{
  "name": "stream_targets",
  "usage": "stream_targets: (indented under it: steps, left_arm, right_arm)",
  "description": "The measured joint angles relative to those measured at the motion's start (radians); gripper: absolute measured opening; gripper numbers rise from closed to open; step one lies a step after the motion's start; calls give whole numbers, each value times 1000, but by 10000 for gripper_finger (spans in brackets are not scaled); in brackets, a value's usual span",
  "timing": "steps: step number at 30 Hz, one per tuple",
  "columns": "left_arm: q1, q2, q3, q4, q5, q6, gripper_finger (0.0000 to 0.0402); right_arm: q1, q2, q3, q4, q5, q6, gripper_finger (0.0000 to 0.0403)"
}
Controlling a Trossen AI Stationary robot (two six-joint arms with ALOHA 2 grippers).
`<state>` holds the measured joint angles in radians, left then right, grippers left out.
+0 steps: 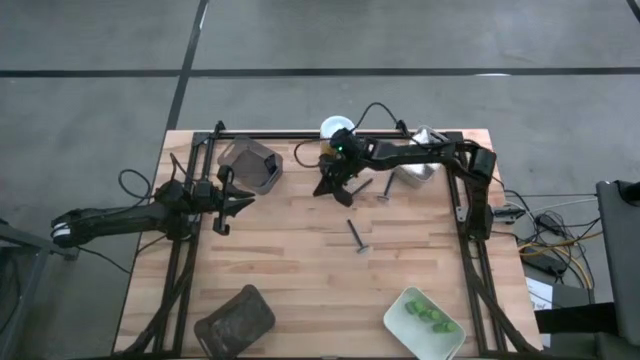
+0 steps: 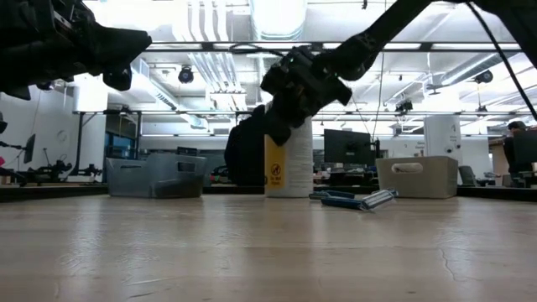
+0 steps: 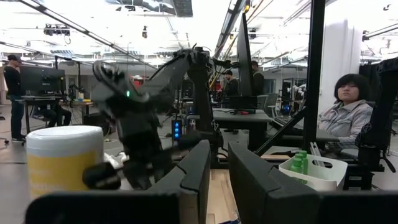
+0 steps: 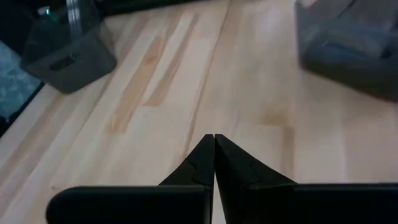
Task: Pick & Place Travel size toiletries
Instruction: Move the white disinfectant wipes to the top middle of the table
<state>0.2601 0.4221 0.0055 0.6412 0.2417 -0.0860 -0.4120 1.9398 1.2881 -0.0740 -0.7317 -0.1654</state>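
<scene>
The yellow white-capped bottle (image 1: 333, 128) stands upright on its base near the table's far edge and also shows in the low view (image 2: 289, 168). Three thin dark-handled razors lie flat on the wood: one mid-table (image 1: 358, 237), two (image 1: 385, 188) (image 1: 360, 185) beside my right gripper. Green pieces (image 1: 428, 315) sit in a white tray (image 1: 400, 322). My right gripper (image 1: 325, 190) (image 4: 213, 140) is shut and empty, hovering over bare wood just on the near side of the bottle. My left gripper (image 1: 245, 200) (image 3: 219, 174) is open, raised at the table's left.
A dark grey tray (image 1: 250, 165) sits at the far left, a pale tray (image 1: 415, 172) at the far right under the right arm, and a brown tray (image 1: 235, 318) at the near edge. A seated person (image 3: 348, 112) is beyond the table. Bare wood lies mid-table.
</scene>
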Motion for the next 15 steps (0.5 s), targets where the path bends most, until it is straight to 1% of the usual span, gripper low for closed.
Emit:
stream_targets:
  steps: [6, 9, 10, 15]
  left_arm:
    - [0, 0, 0, 0, 0, 0, 62]
    - [0, 0, 0, 0, 0, 0, 62]
    - [0, 0, 0, -1, 0, 0, 62]
    - [0, 0, 0, 0, 0, 0, 62]
  right_arm:
    - [-1, -100, -12, -5, 70, 53, 8]
    - [2, -162, -43, -34, 174, 84, 8]
    - [2, -184, -59, -36, 192, 105, 8]
    - [2, -326, -156, -18, 215, 131, 8]
